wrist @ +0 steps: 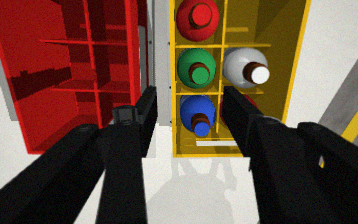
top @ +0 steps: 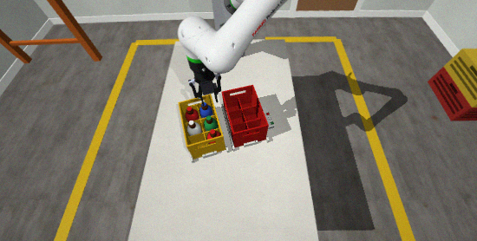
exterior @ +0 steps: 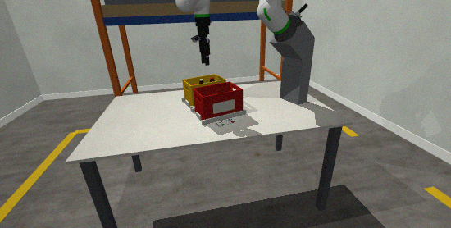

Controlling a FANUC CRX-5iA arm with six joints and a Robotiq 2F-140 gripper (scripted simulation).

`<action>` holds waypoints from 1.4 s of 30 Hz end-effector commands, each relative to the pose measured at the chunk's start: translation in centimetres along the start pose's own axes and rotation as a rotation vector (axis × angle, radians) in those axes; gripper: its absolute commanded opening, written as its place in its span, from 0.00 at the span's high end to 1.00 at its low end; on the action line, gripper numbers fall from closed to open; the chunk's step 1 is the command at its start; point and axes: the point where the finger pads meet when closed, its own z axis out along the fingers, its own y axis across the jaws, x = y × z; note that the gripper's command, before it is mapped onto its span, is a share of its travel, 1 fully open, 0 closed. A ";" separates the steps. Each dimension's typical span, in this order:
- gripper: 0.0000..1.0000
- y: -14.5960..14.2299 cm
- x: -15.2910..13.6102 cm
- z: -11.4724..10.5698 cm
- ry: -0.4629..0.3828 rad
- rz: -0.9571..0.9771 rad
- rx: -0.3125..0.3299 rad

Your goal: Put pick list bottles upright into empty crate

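Note:
The yellow crate [top: 201, 128] holds several bottles: a red-label one [top: 191, 113], a blue one [top: 205, 110], a white one [top: 193, 127], a green one [top: 211, 123] and another red one [top: 212, 134]. The empty red crate [top: 245, 115] stands to its right, with the pick list [top: 271, 120] on the table beside it. My gripper [top: 204, 89] hangs well above the far end of the yellow crate, partly open and empty. In the wrist view the gripper's fingers frame the blue bottle [wrist: 197, 112]. The right finger partly hides a red bottle.
The red crate [wrist: 75, 65] has empty compartments. Both crates sit level, side by side [exterior: 218, 100]. An orange rack [exterior: 107, 35] stands behind the table. The robot's grey base [exterior: 296, 64] is at the table's far right. Stacked crates [top: 455, 85] lie on the floor to the right.

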 end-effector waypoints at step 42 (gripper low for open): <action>0.56 8.3 -0.5 -2.0 0.004 -0.002 0.011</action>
